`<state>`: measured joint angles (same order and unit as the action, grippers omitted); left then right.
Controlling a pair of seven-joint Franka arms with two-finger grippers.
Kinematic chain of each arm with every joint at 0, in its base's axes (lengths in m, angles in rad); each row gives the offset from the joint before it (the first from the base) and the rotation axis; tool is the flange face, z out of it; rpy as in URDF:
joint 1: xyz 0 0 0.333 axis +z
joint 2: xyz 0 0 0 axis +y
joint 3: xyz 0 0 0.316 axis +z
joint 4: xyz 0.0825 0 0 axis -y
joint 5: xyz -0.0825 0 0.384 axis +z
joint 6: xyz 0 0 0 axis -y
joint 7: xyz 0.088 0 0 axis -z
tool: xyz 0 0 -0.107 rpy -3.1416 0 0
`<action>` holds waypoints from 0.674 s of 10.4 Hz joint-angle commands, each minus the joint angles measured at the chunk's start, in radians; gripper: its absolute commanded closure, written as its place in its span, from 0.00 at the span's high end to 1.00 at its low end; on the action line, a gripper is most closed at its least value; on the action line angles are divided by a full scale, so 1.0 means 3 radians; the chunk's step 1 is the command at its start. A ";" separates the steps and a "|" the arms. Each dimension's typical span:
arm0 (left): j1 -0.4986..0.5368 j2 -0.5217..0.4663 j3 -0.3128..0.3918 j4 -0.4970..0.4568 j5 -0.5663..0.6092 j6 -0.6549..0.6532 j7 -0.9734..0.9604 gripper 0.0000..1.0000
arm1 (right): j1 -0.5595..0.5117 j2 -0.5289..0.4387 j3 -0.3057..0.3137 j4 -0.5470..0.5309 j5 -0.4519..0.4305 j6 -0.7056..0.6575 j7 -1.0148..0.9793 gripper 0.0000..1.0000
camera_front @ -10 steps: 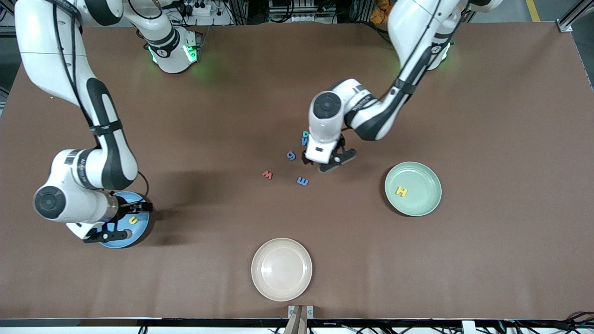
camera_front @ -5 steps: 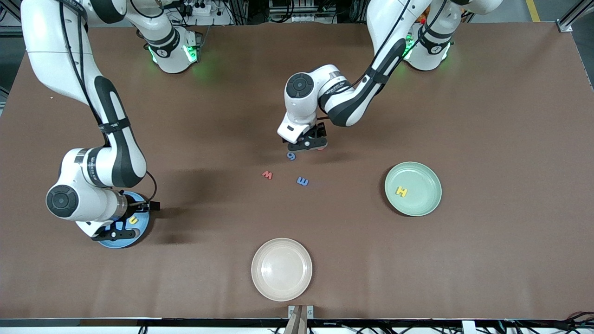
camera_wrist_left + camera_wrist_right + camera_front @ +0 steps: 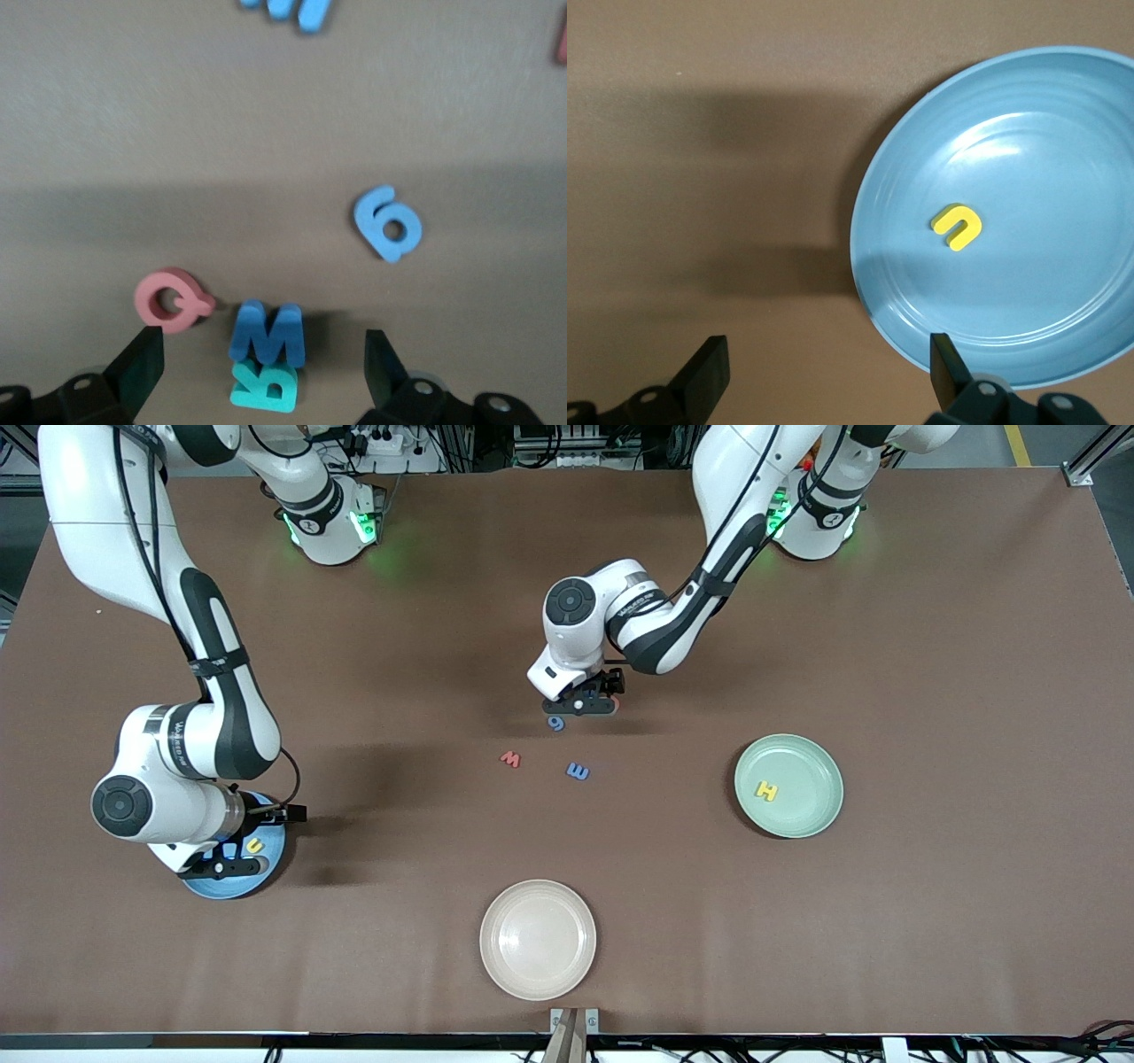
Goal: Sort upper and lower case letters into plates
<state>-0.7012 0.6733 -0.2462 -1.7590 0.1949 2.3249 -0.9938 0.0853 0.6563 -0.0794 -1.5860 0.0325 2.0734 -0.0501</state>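
Letters are lying in a tight little group on the brown table (image 3: 930, 646), and this crowding is the main danger. The left gripper (image 3: 257, 372) is hanging low over them with its fingers spread wide and nothing between them. Directly under it a blue M (image 3: 267, 333) is sitting partly on top of a teal R (image 3: 263, 386), and a pink Q (image 3: 171, 300) is lying just beside the blue M. If the fingers are closing here, they are probably catching two letters together, or pushing the pink Q away; both the M and the R look like capitals, so a double pick might matter little. A stacked letter may also be slipping out while it is being lifted.

Near the blue M, a blue 6-shaped letter (image 3: 556, 724), a red w (image 3: 510, 759) and a blue E (image 3: 578, 771) are waiting, all nearer to the front camera. The 6 shape may be read as g or as a digit, so a wrong plate is possible.

The right gripper (image 3: 232, 859) is hovering, also wide open and empty, over the blue plate (image 3: 1063, 115), where a yellow u (image 3: 956, 225) is lying. The green plate (image 3: 819, 815) is holding a yellow H (image 3: 766, 790).
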 commanded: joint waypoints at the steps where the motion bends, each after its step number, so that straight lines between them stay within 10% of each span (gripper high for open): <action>1: -0.0040 0.0031 0.0008 -0.0017 -0.0036 -0.0013 -0.0092 1.00 | -0.0029 -0.0127 0.0024 -0.0169 0.0025 0.0043 0.0034 1.00; 7: -0.0035 0.0011 -0.0003 -0.0134 -0.0297 -0.0028 -0.0108 1.00 | -0.0024 -0.0117 0.0024 -0.0174 0.0025 0.0058 0.0034 1.00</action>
<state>-0.7099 0.6887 -0.2454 -1.7822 0.1389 2.3229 -1.0116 0.0853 0.6563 -0.0794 -1.5952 0.0330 2.0767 -0.0498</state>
